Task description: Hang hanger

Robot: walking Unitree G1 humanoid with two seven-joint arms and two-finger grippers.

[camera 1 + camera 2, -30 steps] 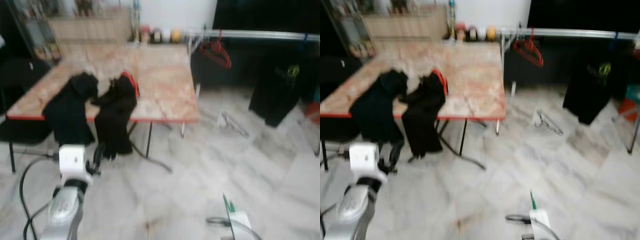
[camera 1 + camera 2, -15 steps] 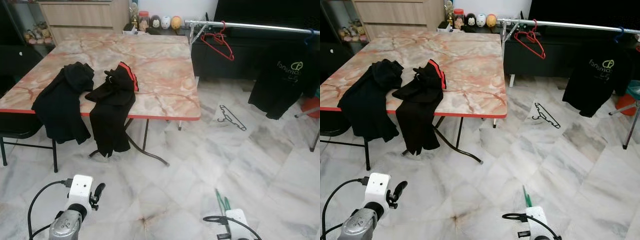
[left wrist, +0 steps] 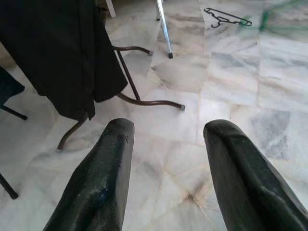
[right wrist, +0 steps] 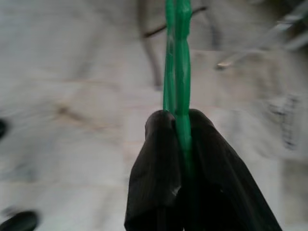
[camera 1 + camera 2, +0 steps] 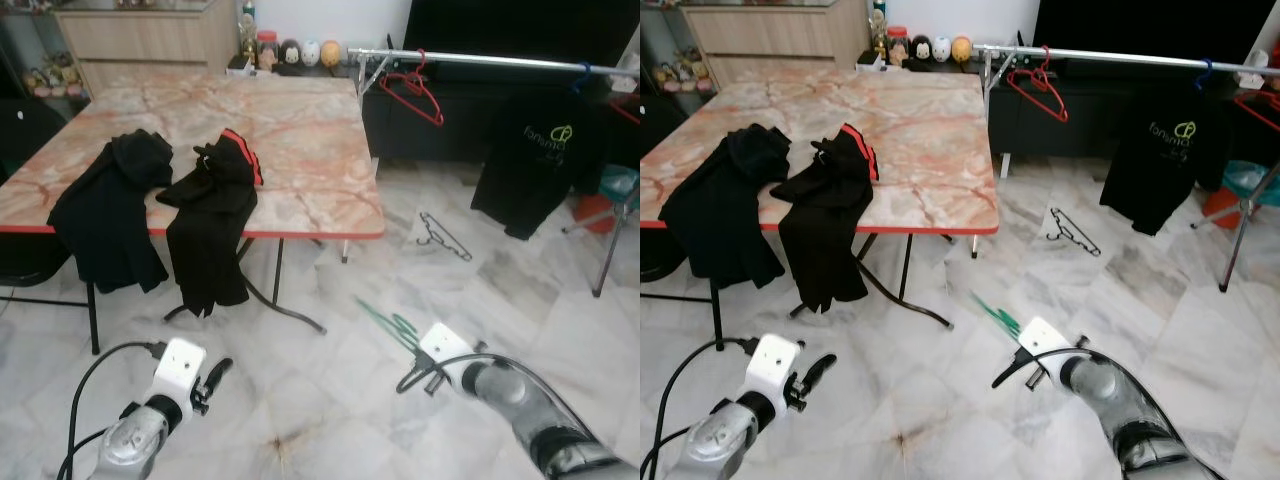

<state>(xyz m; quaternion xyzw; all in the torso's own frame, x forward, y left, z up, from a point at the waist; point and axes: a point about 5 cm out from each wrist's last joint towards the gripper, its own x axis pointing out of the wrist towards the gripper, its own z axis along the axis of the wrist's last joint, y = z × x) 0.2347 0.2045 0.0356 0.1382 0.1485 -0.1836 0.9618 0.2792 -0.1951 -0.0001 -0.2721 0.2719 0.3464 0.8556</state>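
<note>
A marble-topped table (image 5: 300, 150) stands on the pale tiled floor (image 5: 330, 400) with two black garments (image 5: 205, 215) draped over its near edge, and beside it a metal clothes rail (image 5: 480, 62) carries a red hanger (image 5: 410, 95) and a black T-shirt (image 5: 530, 160). A black hanger (image 5: 443, 235) lies on the floor below the rail. High over the floor, the right gripper (image 4: 180, 130) has its fingers pinched tight on a green hanger (image 4: 176, 62), while the left gripper (image 3: 166, 144) hangs with its fingers spread apart and holding nothing.

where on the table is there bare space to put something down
The table's right half is bare marble, from the red-trimmed black garment across to the edge nearest the clothes rail. The left front is crowded: a second black garment also drapes over the edge.
</note>
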